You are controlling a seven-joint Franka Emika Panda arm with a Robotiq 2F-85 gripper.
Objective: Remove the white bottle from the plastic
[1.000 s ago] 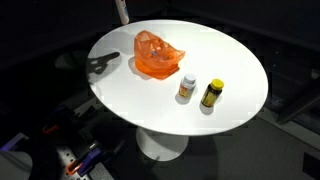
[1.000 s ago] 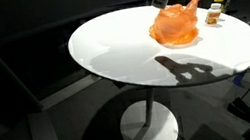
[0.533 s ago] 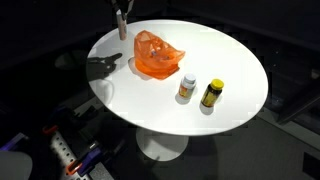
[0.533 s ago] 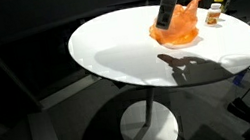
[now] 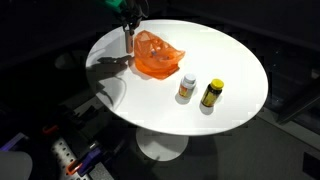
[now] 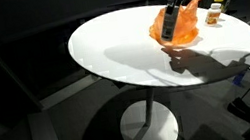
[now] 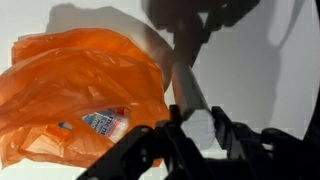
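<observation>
An orange plastic bag (image 5: 156,56) lies crumpled at the far part of the round white table (image 5: 232,58); it also shows in the other exterior view (image 6: 175,30). In the wrist view the bag (image 7: 70,80) fills the left side, and a white bottle with a blue and red label (image 7: 105,122) shows through it. My gripper (image 5: 128,32) hangs well above the table at the bag's edge, also seen in an exterior view (image 6: 168,21). Its jaws (image 7: 200,128) are shut on a long grey-white stick-like thing (image 7: 185,80) that points down at the table beside the bag.
A small white bottle with an orange label (image 5: 187,87) and a dark bottle with a yellow cap (image 5: 211,93) stand on the table near the bag. They show small behind the bag in an exterior view (image 6: 215,11). The surroundings are dark; the table edge is close behind the gripper.
My gripper has come down from above the frame toward the table at the bag's edge, carrying the grey-white thing. The bag and the two standing bottles have not moved.
</observation>
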